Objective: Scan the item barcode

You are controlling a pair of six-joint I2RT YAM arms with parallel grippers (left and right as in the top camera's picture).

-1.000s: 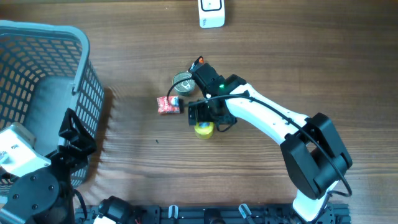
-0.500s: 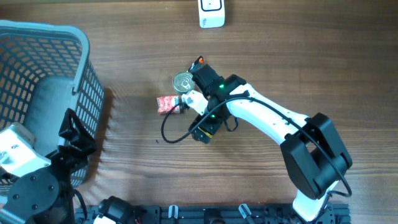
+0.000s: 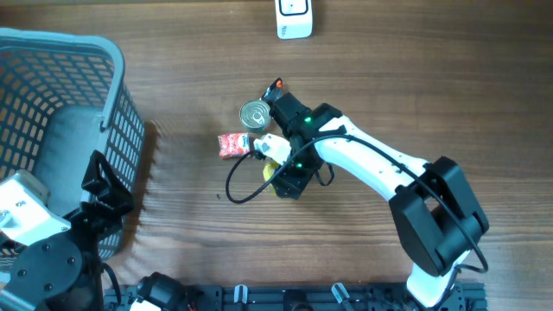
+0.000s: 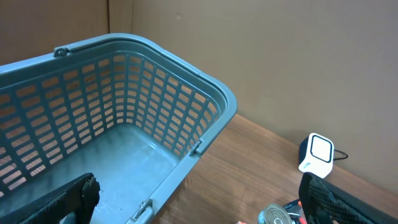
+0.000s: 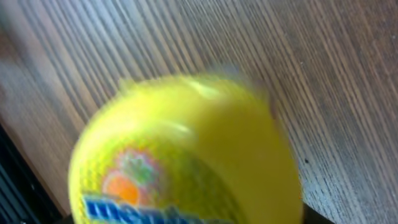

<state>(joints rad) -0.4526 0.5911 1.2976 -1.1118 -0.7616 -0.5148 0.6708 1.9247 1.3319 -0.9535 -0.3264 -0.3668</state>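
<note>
Blue-grey plastic is seen first at the far left: the mesh basket [image 3: 60, 104] is parked on the wooden table [image 3: 449, 78], unmoved from a second ago. Just below it the left gripper [image 3: 108, 186] is held beside the basket wall, and in the left wrist view its fingers [image 4: 68, 199] are spread wide with nothing between them, exactly as before.

Further right, the red packet [image 3: 232, 145] is found lying flat where it lay a second ago. The tin can [image 3: 254, 113] is now seen whole from above; a second ago its lower edge was crowded by the arm.

Now the action. The yellow container [image 3: 270, 169] is spotted on the table just right of the red packet and below the can, mostly hidden under the right gripper [image 3: 287, 175]. A second ago the container was seen plainly below the gripper; since then the wrist has been swung over it, and a black cable [image 3: 235, 188] has been thrown out in a loop to the left. In the right wrist view the container [image 5: 186, 149] is blurred and fills the frame. Whether the right jaws are closed on it cannot be told.

The white scanner [image 3: 294, 19] is seen at the table's far edge, well apart from the container.
</note>
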